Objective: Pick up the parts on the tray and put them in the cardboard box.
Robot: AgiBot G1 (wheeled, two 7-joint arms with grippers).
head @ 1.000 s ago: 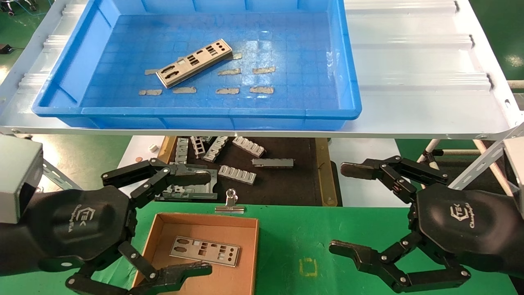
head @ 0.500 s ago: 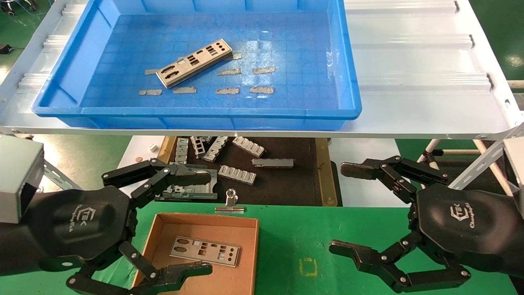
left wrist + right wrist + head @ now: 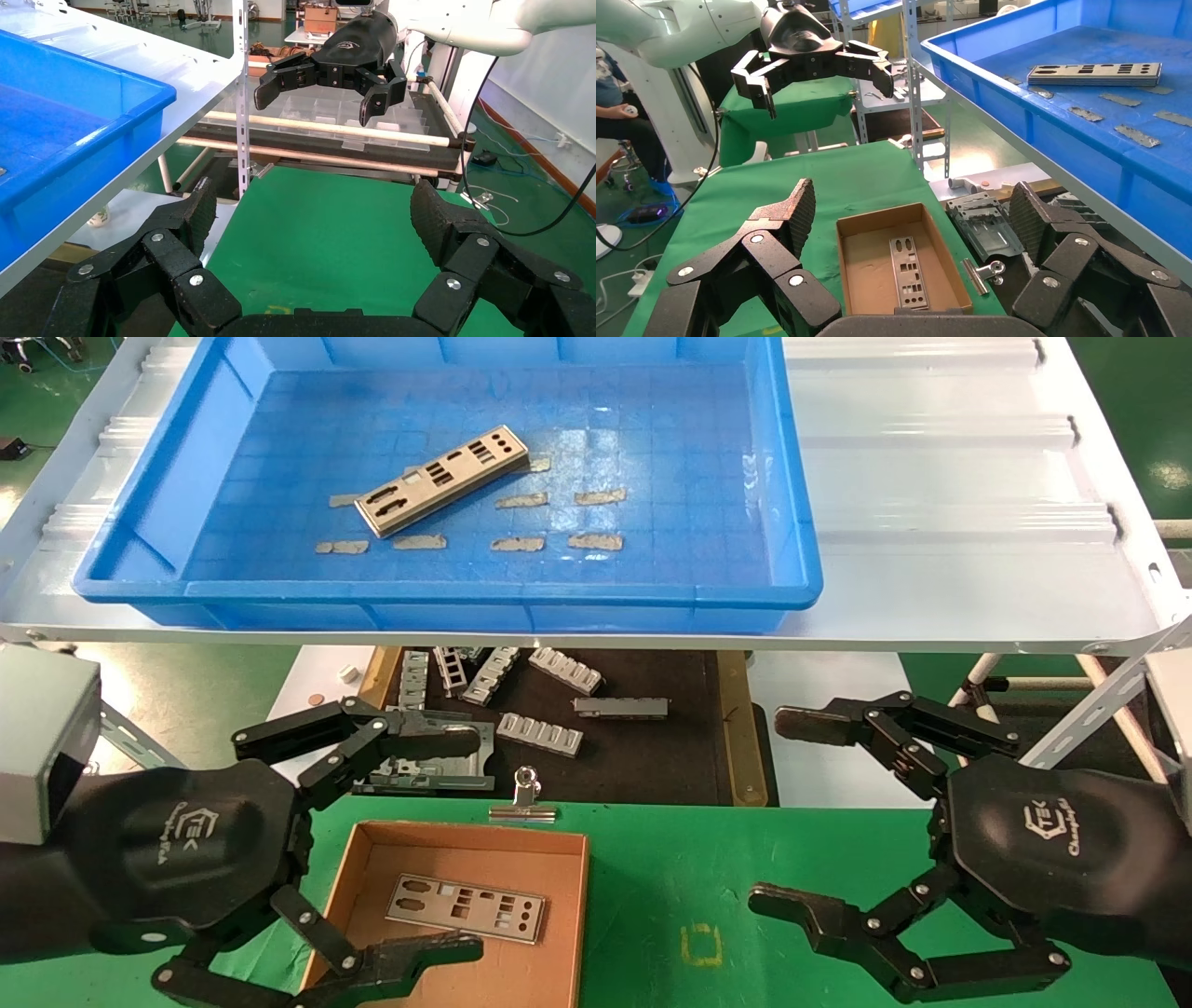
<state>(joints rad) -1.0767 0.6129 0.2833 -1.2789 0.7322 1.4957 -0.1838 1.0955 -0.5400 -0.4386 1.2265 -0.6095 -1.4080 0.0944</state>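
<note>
One silver plate (image 3: pixel 442 480) lies at a slant on the floor of the blue tray (image 3: pixel 447 590) on the upper shelf; it also shows in the right wrist view (image 3: pixel 1095 72). A second plate (image 3: pixel 466 907) lies flat in the brown cardboard box (image 3: pixel 568 905) on the green table, and shows in the right wrist view (image 3: pixel 909 270) too. My left gripper (image 3: pixel 470 845) is open and empty, raised well above the table, its fingers reaching over the box. My right gripper (image 3: pixel 773 808) is open and empty over the green table, to the right of the box.
Several grey tape scraps (image 3: pixel 517 544) lie on the tray floor. Chunky ribbed brackets (image 3: pixel 540 733) lie on a black mat below the white shelf (image 3: pixel 950 523). A binder clip (image 3: pixel 524 798) lies just behind the box. The green table (image 3: pixel 698 868) spreads between the grippers.
</note>
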